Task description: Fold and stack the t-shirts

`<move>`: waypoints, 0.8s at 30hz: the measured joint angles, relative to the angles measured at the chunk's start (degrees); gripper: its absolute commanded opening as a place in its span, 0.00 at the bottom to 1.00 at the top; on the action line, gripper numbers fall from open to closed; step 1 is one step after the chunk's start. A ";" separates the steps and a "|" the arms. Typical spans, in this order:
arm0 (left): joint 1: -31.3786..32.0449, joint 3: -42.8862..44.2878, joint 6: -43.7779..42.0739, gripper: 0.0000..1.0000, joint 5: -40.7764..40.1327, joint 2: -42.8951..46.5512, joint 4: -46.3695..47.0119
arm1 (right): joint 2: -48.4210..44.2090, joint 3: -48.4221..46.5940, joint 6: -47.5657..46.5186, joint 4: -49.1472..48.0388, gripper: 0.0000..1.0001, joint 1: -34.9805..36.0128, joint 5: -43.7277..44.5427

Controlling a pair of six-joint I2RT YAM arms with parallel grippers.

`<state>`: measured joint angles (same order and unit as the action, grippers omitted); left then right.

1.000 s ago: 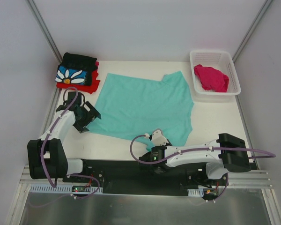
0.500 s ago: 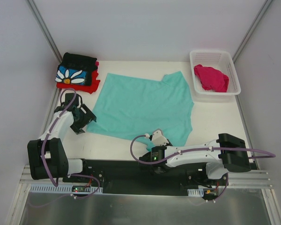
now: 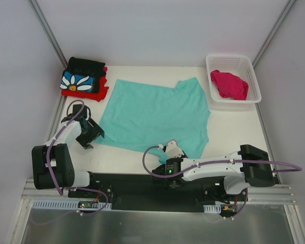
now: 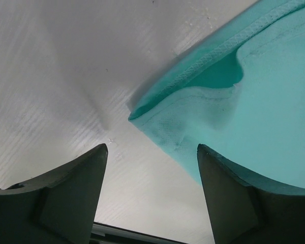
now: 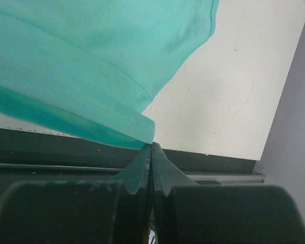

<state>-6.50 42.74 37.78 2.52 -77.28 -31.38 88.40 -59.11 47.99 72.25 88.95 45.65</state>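
Note:
The mint-teal t-shirt (image 3: 155, 114) lies spread flat in the middle of the table. My left gripper (image 3: 91, 136) is open and empty just left of the shirt's near-left corner. In the left wrist view that corner (image 4: 229, 112) lies ahead and to the right, between and beyond the gripper (image 4: 151, 157). My right gripper (image 3: 166, 155) is shut on the shirt's near hem, which the right wrist view shows pinched at the gripper's tips (image 5: 152, 147). The black daisy t-shirt (image 3: 81, 77) lies folded on the red t-shirt (image 3: 100, 94) at the back left. The magenta t-shirt (image 3: 229, 84) is crumpled in the basket.
The white lattice basket (image 3: 231, 57) stands at the back right. The black base rail (image 3: 137, 184) runs along the table's near edge, close under the right gripper. Grey walls enclose the table on three sides.
My left gripper has drawn back a little to the near left, off the shirt's corner. The right gripper has stayed shut on the hem.

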 measured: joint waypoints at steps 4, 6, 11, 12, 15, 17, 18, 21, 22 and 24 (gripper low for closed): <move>-0.90 -0.20 0.48 0.62 -0.07 -0.52 0.68 | -0.31 0.00 -0.02 0.00 0.01 0.00 0.00; -1.64 -0.20 0.50 0.61 -0.09 -0.50 0.87 | -0.39 0.00 -0.02 0.00 0.01 0.00 -0.02; -3.41 -0.22 0.48 0.56 -0.09 -0.52 1.09 | -0.39 0.00 -0.07 0.00 0.01 0.00 -0.02; -3.65 -0.22 0.50 0.56 -0.09 -0.52 1.11 | -0.42 0.00 -0.07 0.00 0.01 0.00 -0.02; -4.48 -0.22 0.46 0.52 -0.04 -0.98 1.57 | -0.55 0.00 -0.09 0.00 0.01 0.00 -0.02; -4.50 -0.22 0.48 0.44 -0.02 -1.79 2.10 | -0.66 0.00 -0.09 0.00 0.01 0.00 -0.02; -4.57 -0.22 0.52 0.43 0.07 -2.27 2.45 | -0.70 0.00 -0.09 0.00 0.01 0.00 -0.02; -4.85 -0.24 0.39 0.45 0.48 -3.41 3.06 | -0.79 0.00 -0.09 0.00 0.01 0.00 -0.02; -4.90 -0.24 0.39 0.45 0.68 -3.78 3.32 | -0.87 0.00 -0.11 0.02 0.01 0.00 -0.02; -5.22 -0.24 0.39 0.45 1.73 -4.52 4.04 | -1.11 0.00 -0.13 0.02 0.01 0.00 -0.02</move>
<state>-11.73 42.50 38.17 4.25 -81.80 -27.33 87.29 -59.11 47.86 72.27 88.95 45.63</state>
